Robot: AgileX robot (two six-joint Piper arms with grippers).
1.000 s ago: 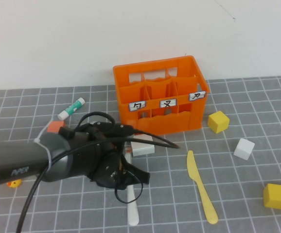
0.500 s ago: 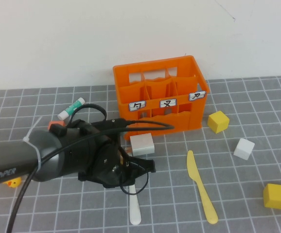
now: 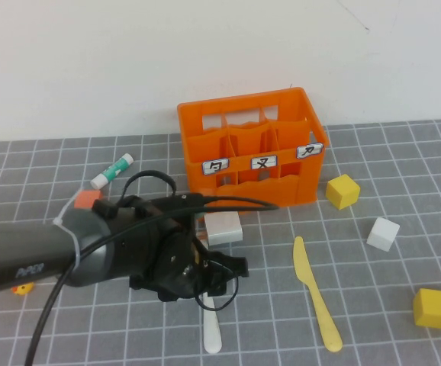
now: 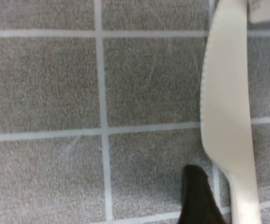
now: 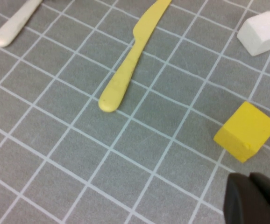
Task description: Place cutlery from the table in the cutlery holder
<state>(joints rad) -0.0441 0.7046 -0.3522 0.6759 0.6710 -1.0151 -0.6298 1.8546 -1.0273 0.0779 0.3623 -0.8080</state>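
The left end effector (image 3: pixel 219 276) hangs low over the white knife (image 4: pixel 228 116), released, fingers either side of it. This knife and the pale yellow knife (image 3: pixel 315 303) lie on the counter (image 3: pixel 388 290), before the orange cutlery holder (image 3: pixel 251 149). The right end effector (image 5: pixel 256 200) is shut and empty.

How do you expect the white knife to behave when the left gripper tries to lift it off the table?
The white knife lies flat on the table, so the jaws may struggle to get under it. It looks thin, so probably light and slightly bendy. Its smooth plastic may slip. The left gripper hangs over it.
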